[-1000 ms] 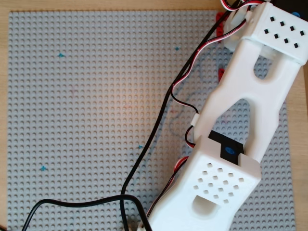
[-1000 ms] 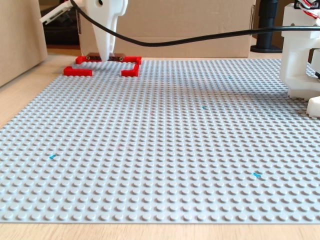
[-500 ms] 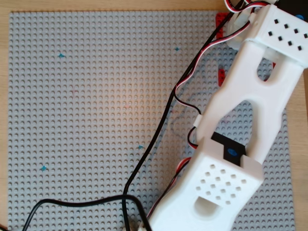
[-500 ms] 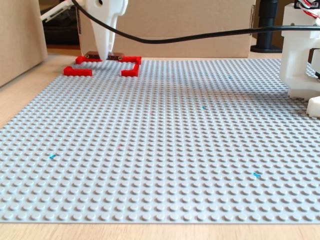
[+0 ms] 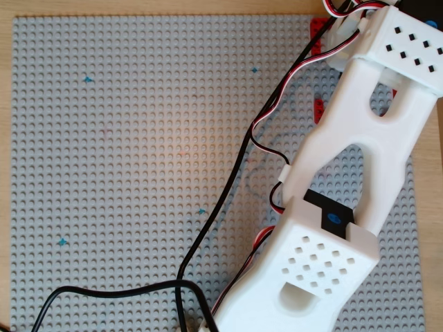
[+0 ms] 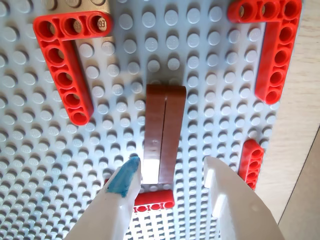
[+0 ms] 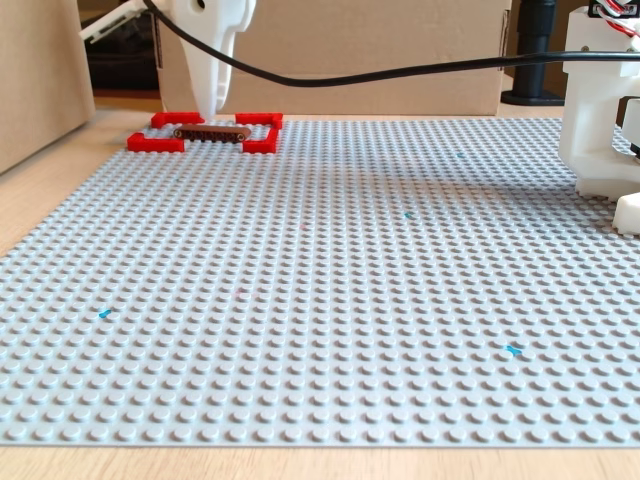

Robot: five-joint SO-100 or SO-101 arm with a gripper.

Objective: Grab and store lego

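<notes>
The lego, a long dark reddish-brown brick (image 6: 165,132), lies flat on the grey studded baseplate (image 6: 40,150) inside a frame of bright red corner pieces (image 6: 62,65) (image 6: 277,45). My gripper (image 6: 171,162) is open, and its two white fingers straddle the brick's near end without closing on it. One finger (image 6: 122,180) has a blue tip. In the fixed view the gripper (image 7: 214,112) hangs just over the brick (image 7: 212,132) at the far left of the plate (image 7: 350,300). In the overhead view the white arm (image 5: 346,173) hides the brick.
Short red pieces lie at the frame's near side (image 6: 155,200) and right (image 6: 251,160). The plate's edge and wooden table (image 6: 295,150) are close to the right. A black cable (image 5: 208,228) crosses the plate. Cardboard boxes (image 7: 370,50) stand behind it. The arm base (image 7: 600,110) is on the right.
</notes>
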